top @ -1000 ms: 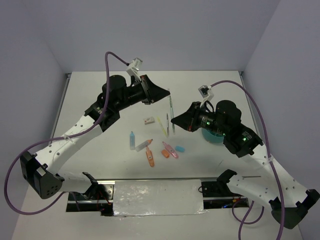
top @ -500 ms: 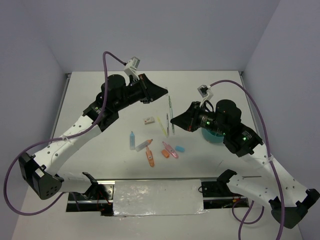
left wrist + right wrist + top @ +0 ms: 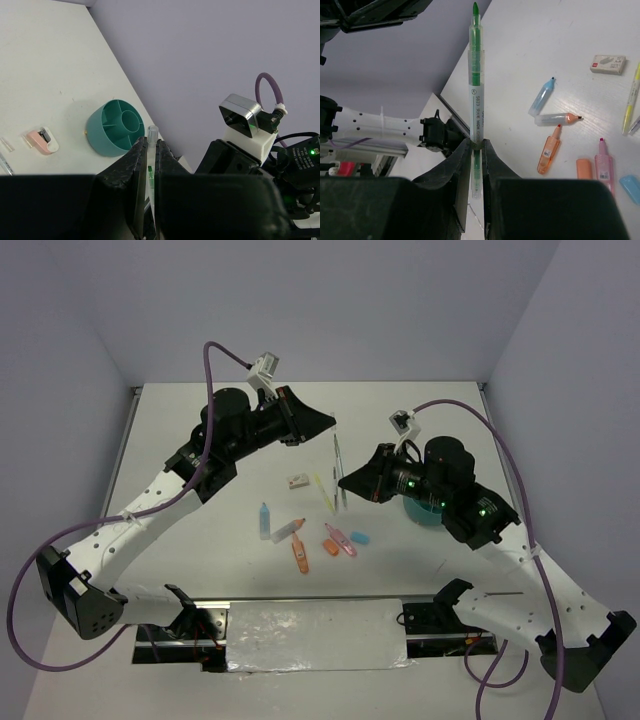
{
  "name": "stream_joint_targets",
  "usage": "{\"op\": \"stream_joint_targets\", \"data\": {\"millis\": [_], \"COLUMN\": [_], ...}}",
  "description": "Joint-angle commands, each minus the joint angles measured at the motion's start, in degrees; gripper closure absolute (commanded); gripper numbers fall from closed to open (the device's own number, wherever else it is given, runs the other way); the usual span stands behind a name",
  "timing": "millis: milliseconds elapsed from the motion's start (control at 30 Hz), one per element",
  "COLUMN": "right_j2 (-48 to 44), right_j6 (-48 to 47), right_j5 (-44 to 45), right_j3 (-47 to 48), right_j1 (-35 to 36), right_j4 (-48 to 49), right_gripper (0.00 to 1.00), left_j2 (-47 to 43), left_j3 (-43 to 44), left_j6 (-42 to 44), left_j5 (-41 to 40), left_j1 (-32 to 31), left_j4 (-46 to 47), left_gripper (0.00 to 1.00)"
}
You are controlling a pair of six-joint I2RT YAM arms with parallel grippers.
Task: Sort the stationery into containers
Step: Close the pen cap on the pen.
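1. The pen [image 3: 475, 100] is gripped near its rear end by the closed right jaws, off the counter [image 3: 220, 560]. Its long axis runs away from the bases, green tip toward the left jaws.
2. The left jaws grip the pen's clear cap, with a narrow gap between them.
3. The cup [image 3: 107, 145] stands on the counter, partly under the right arm [image 3: 470, 510], the nearer one.

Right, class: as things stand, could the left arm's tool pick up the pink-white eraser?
Probably not yet: the left tool looks shut on the clear cap of the green pen, which the right tool grips; nothing else blocks the pink-white eraser.
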Motion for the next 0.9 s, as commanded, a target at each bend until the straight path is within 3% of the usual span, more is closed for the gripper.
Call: {"op": "stream_joint_targets", "data": {"millis": [0,867], "right_j2": [0.43,2.89], "right_j6": [-0.43,-2.28], "right_j5": [0.23,3.22], "right_j3": [2.28,5.70], "right_j1": [0.40,0.31], "right_j4": [0.55,-0.24], "right_gripper": [1.00,1.00], "left_j2": [-1.55,-0.93], "left_j3": [2.00,1.21], "left_j6": [0.29,0.56], "left_j5": [1.01,1.81], "left_j1": [0.14,0.14], "left_j4": [2.80,2.36], "left_gripper": [1.00,1.00]}}
